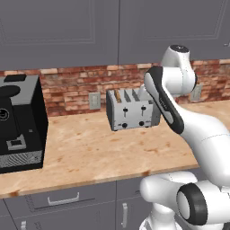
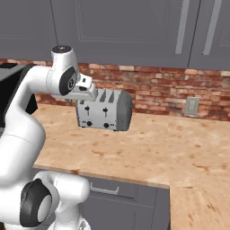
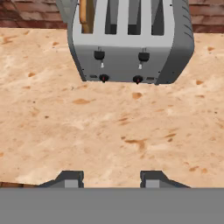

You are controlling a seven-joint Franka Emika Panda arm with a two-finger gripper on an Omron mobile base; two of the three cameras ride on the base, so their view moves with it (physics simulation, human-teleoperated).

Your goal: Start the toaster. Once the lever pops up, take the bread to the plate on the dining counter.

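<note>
Toaster (image 3: 131,41) is the landmark: it sits on the kitchen counter (image 1: 85,148) against the brick wall (image 1: 67,85), slots up, front panel facing the robot. Going left to right from it: the bread (image 3: 85,15) stands in its leftmost slot, a tan edge poking out; below that slot is the left lever (image 3: 99,55), then the right lever (image 3: 143,56), each with a knob under it. Left of the toaster in the left base view stands a black coffee machine (image 1: 18,123).

In the hand view the gripper (image 3: 109,179) hangs well short of the toaster, fingers parted and holding nothing. The toaster lies straight ahead along the gripper's line of sight, its long axis running crosswise. Judging by this, the left lever sits slightly left of the gap between the fingers, so the approach needs a forward reach with a small leftward shift.
</note>
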